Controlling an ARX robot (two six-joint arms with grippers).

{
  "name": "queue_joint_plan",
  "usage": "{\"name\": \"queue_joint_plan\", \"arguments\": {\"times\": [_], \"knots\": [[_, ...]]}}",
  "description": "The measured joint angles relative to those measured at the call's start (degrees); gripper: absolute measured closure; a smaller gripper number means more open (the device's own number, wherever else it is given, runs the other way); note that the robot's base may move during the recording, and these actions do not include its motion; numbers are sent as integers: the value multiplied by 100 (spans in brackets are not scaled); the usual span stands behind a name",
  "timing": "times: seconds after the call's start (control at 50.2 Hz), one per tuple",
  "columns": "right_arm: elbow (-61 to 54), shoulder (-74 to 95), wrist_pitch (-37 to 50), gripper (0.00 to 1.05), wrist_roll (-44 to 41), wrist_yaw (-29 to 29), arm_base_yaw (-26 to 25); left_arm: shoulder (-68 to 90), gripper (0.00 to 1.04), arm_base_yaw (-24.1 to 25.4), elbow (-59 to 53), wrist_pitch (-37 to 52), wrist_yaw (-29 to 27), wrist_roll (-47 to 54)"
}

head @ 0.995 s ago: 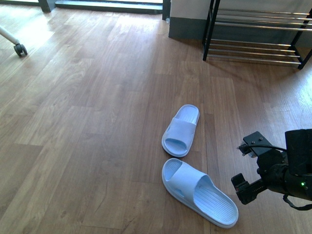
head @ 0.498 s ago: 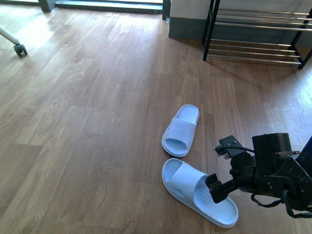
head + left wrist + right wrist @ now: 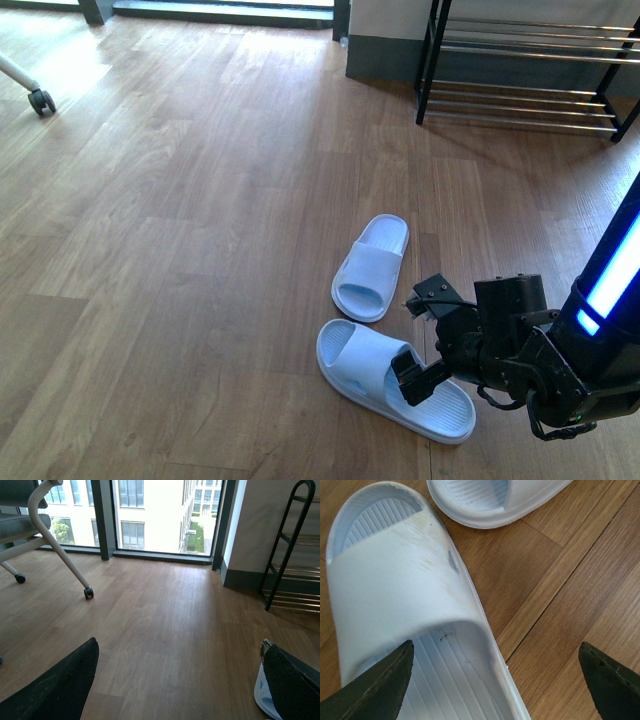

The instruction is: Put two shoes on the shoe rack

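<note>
Right gripper, jaws spread wide and empty, straddles the nearer slipper at lower centre, presumably to clamp its strap.

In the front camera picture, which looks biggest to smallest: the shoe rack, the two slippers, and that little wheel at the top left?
1. Shoe rack, though partly cut off.
2. Nearer slipper.
3. Farther slipper; probably the same size, just further from the camera.
4. Wheel.
</note>
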Motion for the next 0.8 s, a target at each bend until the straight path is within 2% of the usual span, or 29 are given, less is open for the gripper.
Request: {"name": "queue_joint_plan", "arguments": {"times": [0.219, 0.637, 0.796], "knots": [[-7, 94, 79, 9, -284, 11, -2, 0, 9, 0, 0, 0, 0, 0], [302, 686, 551, 9, 44, 214, 284, 0, 9, 0, 0, 0, 0, 0], [323, 761, 691, 39, 72, 271, 234, 0, 9, 0, 0, 0, 0, 0]]}}
